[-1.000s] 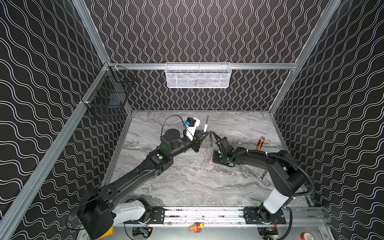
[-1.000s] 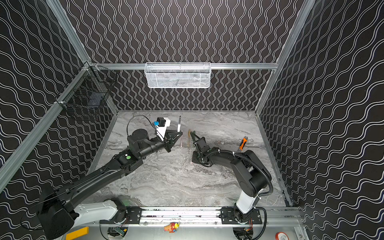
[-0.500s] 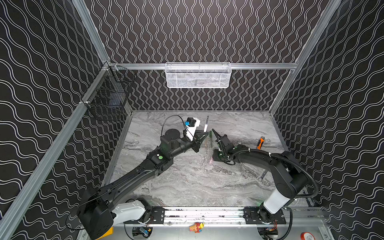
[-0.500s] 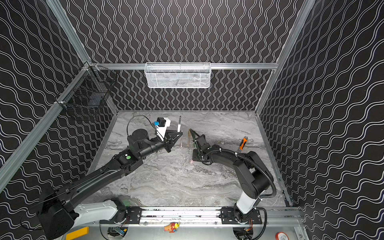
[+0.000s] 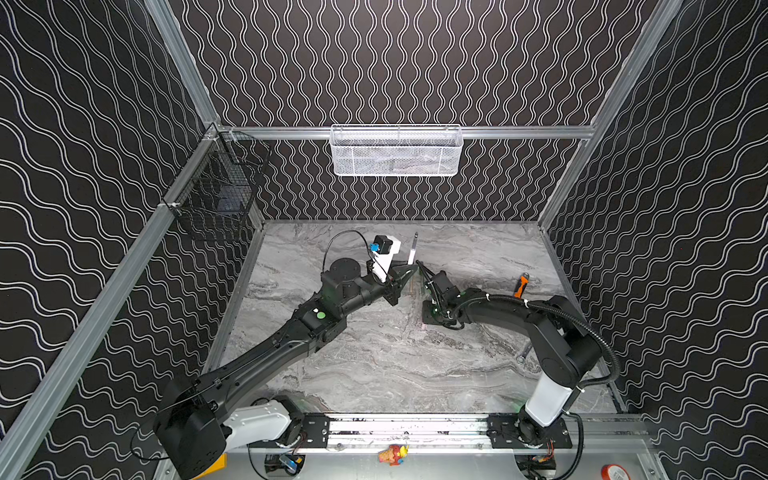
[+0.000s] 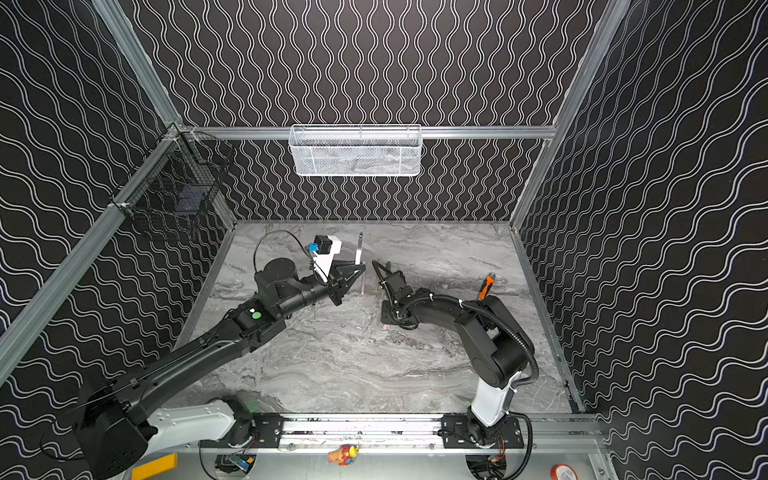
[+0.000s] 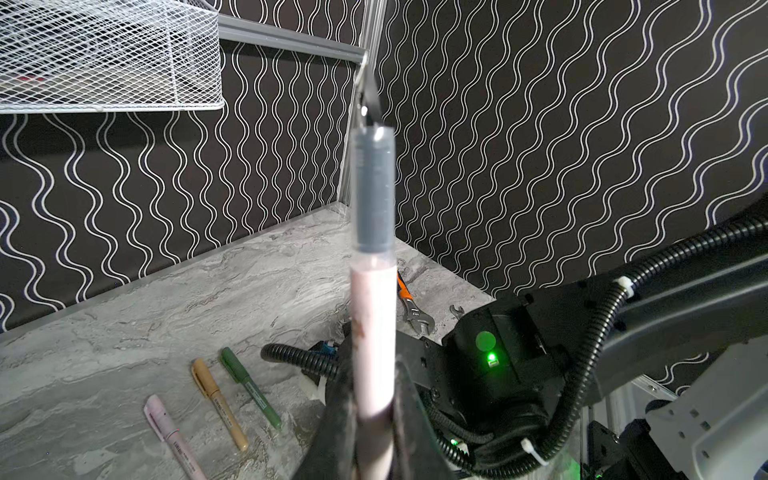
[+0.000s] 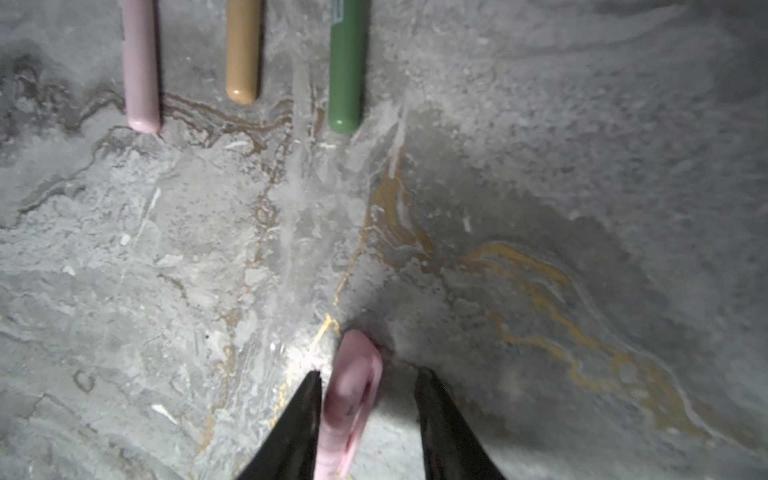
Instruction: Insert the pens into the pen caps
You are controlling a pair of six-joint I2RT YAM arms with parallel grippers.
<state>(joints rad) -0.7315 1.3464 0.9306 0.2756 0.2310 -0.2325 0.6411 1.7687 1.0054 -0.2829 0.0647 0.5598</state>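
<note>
Our right gripper (image 8: pixel 368 374) has barely moved, jaws parted astride the pink cap (image 8: pixel 353 386), seemingly loose, while left clenches the upright pink pen (image 7: pixel 372 332), still uncapped.

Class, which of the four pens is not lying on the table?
The pale pink pen clamped in the left gripper, tip up. The other pink pen, the tan pen and the green pen lie side by side on the table.

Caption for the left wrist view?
Left hand grips uncapped pink pen; second pink pen, tan pen, green pen lie on table.
</note>
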